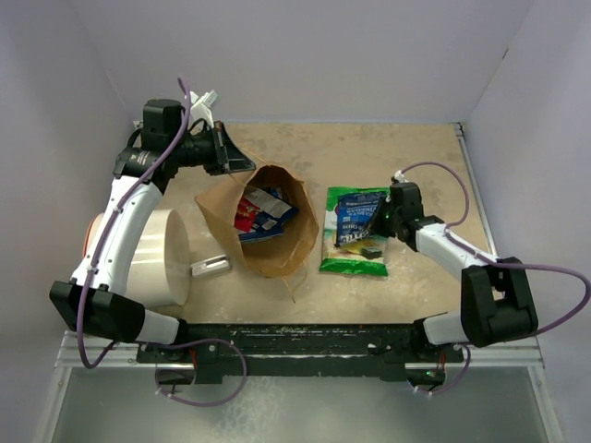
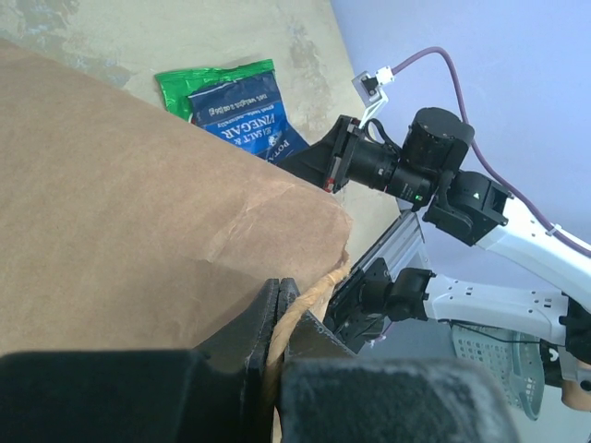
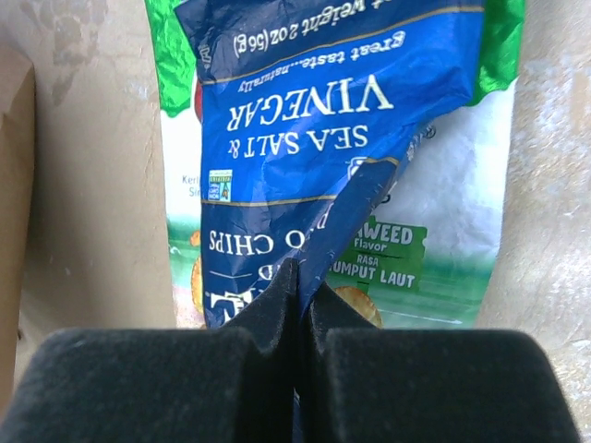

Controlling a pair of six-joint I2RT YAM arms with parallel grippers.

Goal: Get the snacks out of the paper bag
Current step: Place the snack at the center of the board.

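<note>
Now right gripper (image 3: 297,277) pinches blue packet (image 3: 323,120), left gripper (image 2: 277,300) paper bag (image 2: 138,203).

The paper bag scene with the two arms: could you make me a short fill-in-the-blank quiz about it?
1. The left gripper is shut on the paper bag's twisted ____.
2. The right gripper pinches a chips packet coloured mainly ____.
3. That packet lies on a larger packet with ____ edges.
4. Other packets sit inside the paper ____.
Missing words: handle; blue; green; bag.
</note>
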